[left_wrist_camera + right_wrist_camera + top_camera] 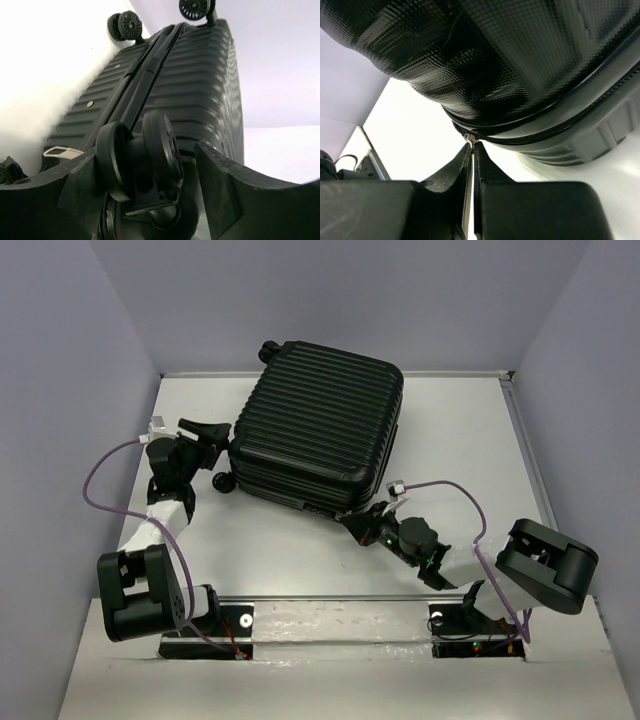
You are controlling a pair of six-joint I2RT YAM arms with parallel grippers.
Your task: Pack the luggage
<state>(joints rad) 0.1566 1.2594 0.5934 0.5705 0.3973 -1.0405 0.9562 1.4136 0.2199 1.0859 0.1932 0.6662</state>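
A large black ribbed hard-shell suitcase, the luggage (320, 435), lies flat and closed near the middle of a pale worktop (455, 430), turned at a slight angle. Small black wheels sit at its corners; one twin wheel (142, 155) juts from the corner nearest the left arm.

The left end effector (212, 436) is just beside the luggage's left side. In the left wrist view its two fingers (225, 185) are spread wide apart, released, with that twin wheel between them; whether they touch it cannot be told.

The right end effector (362, 523) is at the luggage's near edge. In the right wrist view its fingers (451, 172) are pressed nearly together, clenched on a small metal zipper pull (470, 139) at the seam where the two shell halves meet.

A purple cable (100, 480) loops along each arm.
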